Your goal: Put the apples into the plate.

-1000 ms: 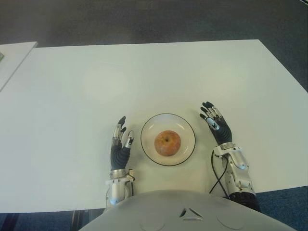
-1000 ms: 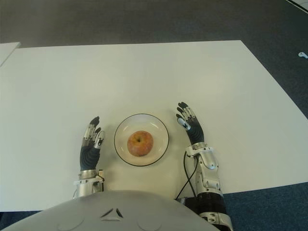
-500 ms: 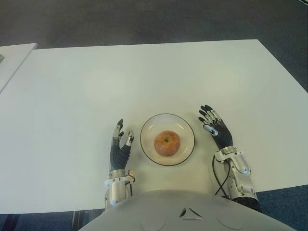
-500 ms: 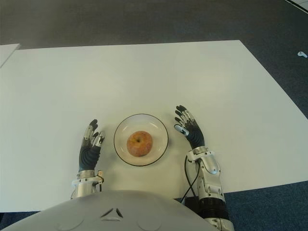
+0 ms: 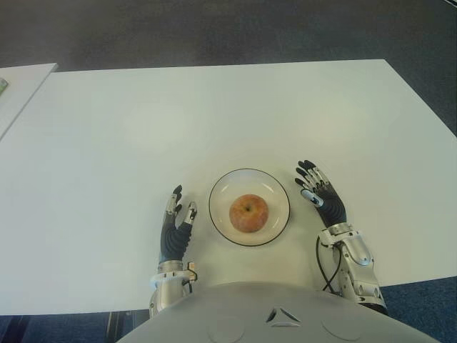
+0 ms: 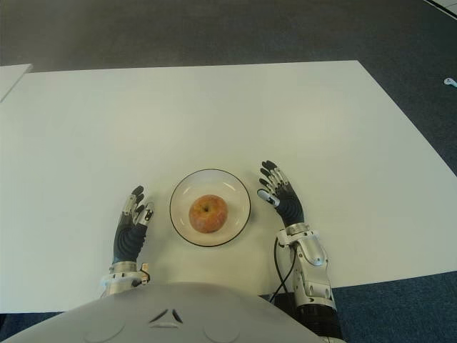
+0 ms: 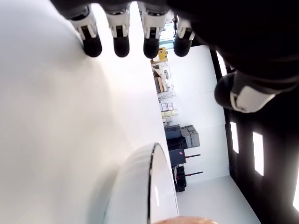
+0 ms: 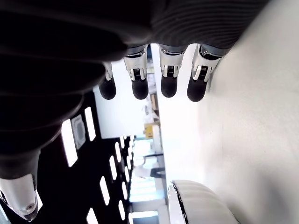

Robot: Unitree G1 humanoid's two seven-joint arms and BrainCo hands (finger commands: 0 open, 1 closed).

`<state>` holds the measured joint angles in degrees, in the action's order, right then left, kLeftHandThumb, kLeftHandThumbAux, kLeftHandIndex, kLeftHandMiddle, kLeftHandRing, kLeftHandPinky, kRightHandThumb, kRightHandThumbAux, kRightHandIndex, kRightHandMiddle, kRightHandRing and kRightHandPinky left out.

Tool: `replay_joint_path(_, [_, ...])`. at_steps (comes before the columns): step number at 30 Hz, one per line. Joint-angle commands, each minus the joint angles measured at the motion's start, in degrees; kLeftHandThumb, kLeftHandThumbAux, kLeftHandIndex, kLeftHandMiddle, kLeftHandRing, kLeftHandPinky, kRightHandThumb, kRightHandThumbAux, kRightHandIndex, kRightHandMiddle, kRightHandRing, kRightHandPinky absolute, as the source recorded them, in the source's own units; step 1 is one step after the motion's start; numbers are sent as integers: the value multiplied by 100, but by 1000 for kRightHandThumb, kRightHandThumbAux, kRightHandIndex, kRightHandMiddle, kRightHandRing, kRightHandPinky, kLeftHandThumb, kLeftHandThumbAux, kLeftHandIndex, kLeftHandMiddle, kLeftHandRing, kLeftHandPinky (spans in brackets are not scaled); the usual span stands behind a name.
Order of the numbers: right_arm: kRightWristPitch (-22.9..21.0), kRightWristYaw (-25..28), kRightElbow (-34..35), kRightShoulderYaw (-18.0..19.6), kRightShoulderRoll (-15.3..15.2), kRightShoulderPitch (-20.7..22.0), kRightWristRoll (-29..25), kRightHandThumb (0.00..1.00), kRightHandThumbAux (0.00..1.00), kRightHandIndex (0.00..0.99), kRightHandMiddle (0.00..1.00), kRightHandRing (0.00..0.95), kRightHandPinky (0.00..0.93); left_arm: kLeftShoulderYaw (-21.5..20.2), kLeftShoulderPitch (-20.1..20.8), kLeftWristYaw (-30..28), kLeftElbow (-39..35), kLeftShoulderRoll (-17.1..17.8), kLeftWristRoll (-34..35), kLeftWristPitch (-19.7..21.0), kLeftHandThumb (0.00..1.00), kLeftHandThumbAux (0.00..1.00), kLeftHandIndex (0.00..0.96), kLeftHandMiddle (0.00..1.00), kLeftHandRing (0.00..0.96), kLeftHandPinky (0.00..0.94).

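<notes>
The apple (image 5: 248, 213) sits in the middle of the plate (image 5: 278, 187), near the front edge of the white desk (image 5: 214, 114); no other apple shows. The left hand (image 5: 176, 230) is just beside the plate on its left, the right hand (image 5: 321, 199) just beside it on its right, both with fingers (image 7: 121, 38) extended and spread, holding nothing. The task looks finished. The remaining risk seems slight: either hand is close enough that a sideways drift could nudge the plate's rim and slide it, or set the apple rolling. Compared with a second ago, both hands have drawn back toward the robot's body, the left more noticeably, while the apple and plate lie as they did.
</notes>
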<state>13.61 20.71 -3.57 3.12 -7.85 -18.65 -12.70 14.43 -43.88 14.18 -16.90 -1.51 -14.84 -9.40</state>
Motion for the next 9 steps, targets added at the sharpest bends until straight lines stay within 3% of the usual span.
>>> replay_joint_path(1, [-443,-77,10,-103,-23,-245,114,130,612,0,0,0,0,239,-176,-185,-76,-72,92,324,60,417,0,6,5,10])
replay_joint_path(9, [-697,-70,140,-124,-83,-273,51,128,613,0,0,0,0,297,-218,-204,-114,-57,228,428,66,437,0,0,0,0])
